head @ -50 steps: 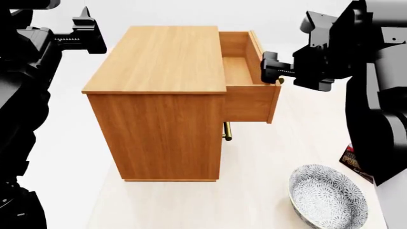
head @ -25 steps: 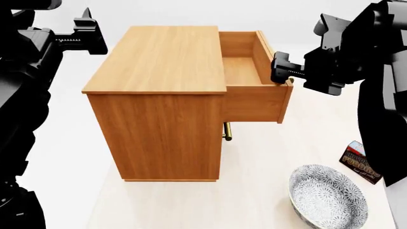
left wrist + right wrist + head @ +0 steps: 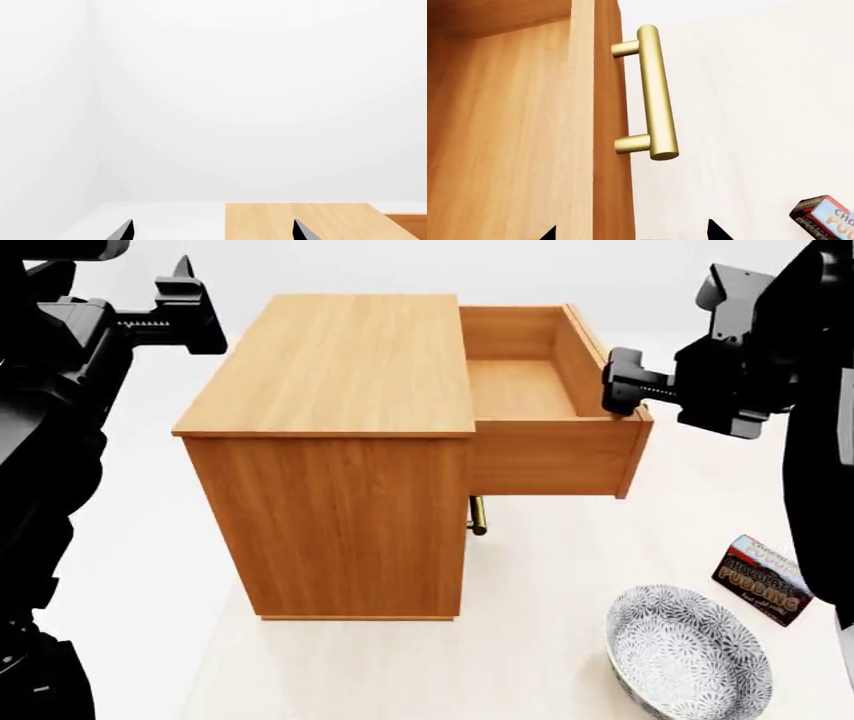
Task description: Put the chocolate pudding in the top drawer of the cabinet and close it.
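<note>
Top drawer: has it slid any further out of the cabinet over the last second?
Yes. The top drawer has come further out of the fixed cabinet, toward the right claw at its front.

The honey-brown wooden cabinet stood at centre, its top wooden drawer pulled out toward three o'clock. The patterned ceramic bowl lay at five o'clock from the cabinet, the small dark chocolate pudding carton just beyond at four o'clock.
</note>
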Controlling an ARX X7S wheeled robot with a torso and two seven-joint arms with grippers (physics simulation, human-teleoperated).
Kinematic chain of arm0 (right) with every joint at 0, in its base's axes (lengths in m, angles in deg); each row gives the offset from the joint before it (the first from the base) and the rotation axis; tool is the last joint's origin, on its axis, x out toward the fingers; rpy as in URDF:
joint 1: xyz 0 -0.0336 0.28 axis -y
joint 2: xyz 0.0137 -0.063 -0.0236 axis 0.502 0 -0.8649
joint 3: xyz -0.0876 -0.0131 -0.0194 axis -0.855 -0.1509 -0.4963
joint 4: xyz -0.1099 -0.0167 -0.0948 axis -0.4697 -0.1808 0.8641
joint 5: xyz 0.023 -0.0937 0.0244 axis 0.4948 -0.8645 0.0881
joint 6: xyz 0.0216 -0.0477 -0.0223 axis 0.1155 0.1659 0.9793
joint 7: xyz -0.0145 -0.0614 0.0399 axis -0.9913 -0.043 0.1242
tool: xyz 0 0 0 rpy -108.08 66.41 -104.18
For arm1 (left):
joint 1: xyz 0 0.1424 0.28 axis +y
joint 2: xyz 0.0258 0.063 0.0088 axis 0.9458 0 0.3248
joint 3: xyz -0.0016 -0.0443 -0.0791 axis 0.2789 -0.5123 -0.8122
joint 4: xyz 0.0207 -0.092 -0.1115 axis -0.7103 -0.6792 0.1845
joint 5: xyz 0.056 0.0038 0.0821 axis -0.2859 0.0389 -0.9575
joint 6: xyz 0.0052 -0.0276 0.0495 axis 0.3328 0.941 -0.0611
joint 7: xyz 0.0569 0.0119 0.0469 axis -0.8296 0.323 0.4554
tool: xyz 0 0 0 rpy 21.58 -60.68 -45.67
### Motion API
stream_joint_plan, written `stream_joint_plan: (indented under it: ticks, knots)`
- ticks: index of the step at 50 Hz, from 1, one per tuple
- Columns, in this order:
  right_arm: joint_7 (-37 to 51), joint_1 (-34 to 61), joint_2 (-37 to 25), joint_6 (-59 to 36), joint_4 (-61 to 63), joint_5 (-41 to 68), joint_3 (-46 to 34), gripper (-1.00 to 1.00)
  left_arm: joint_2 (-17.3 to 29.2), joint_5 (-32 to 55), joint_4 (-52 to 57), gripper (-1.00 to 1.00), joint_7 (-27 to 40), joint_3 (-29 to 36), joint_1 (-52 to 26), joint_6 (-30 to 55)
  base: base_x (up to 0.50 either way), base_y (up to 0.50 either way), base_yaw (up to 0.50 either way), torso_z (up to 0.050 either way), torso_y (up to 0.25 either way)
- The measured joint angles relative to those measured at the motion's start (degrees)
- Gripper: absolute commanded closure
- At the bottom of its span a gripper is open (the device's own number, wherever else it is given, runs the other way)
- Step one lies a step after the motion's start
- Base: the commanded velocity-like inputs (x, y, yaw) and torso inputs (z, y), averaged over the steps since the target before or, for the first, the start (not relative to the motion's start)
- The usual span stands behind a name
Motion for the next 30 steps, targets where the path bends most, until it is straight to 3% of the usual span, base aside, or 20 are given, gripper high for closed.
stream_joint_plan:
  ticks: [30]
  knots:
    - [0.99,1.91,-3.82,-1.04,-0.11,-0.16,-3.34,-1.0,0.42,0.6,-0.23,-1.0,-0.83,0.43,0.16,-1.32,0.0,0.0,0.0,0.0,0.0]
